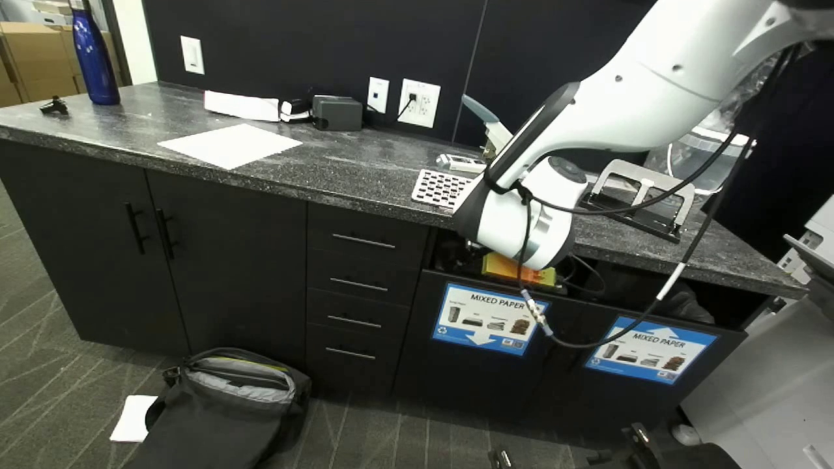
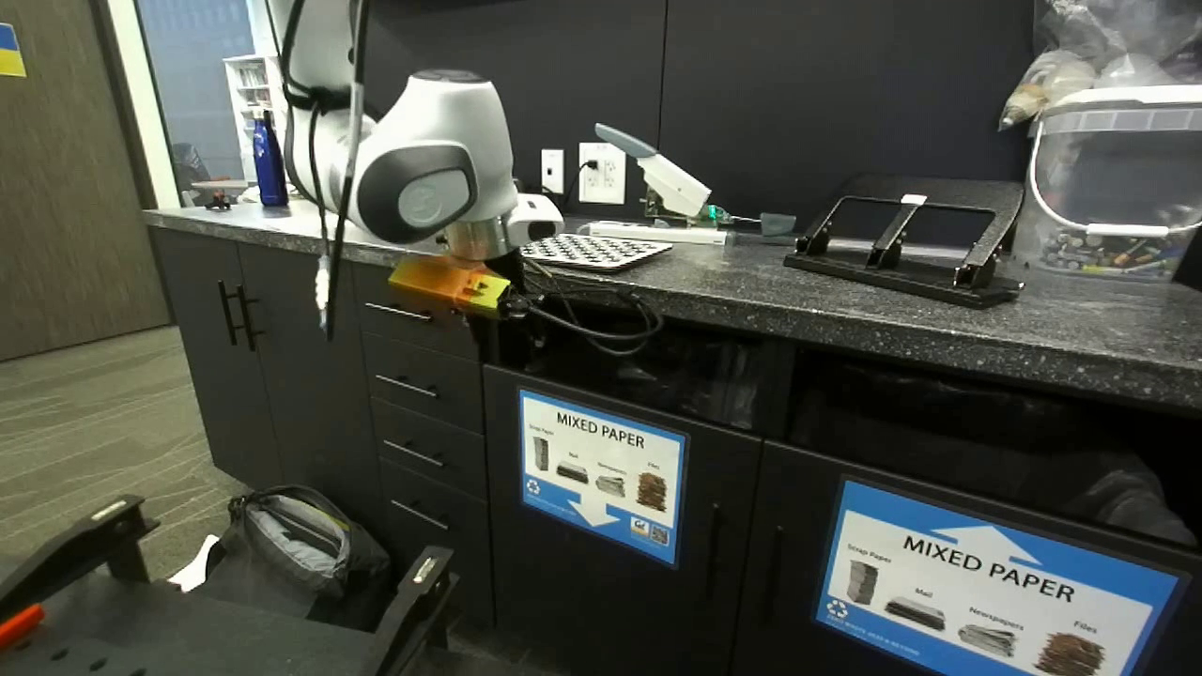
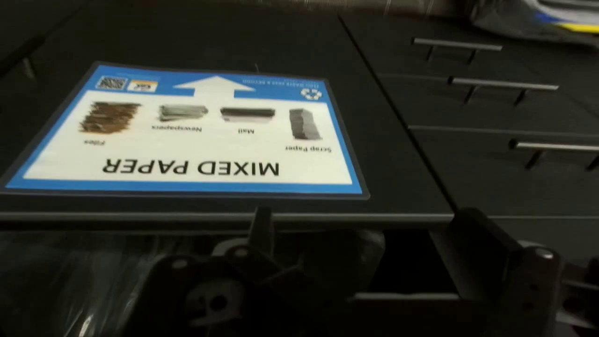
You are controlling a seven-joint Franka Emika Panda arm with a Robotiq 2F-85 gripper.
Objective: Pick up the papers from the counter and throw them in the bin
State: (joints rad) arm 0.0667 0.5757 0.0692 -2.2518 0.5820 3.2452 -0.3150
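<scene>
The gripper (image 3: 367, 222) is holding its jaws wide apart, gripping nothing; in the wrist view the lined bin (image 3: 93, 267) is showing between them and toward nine o'clock, its sign (image 3: 201, 133) at ten

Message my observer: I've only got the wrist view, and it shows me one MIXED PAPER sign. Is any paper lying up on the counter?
Observer: Yes, in an exterior view a flat white sheet lies on the counter.
Operator: Anything white on the floor?
Observer: A white piece, apparently paper, beside the dark bag.
Operator: Is mine the only such sign?
Observer: No, both exterior views show a second MIXED PAPER sign with an upward arrow.
</scene>
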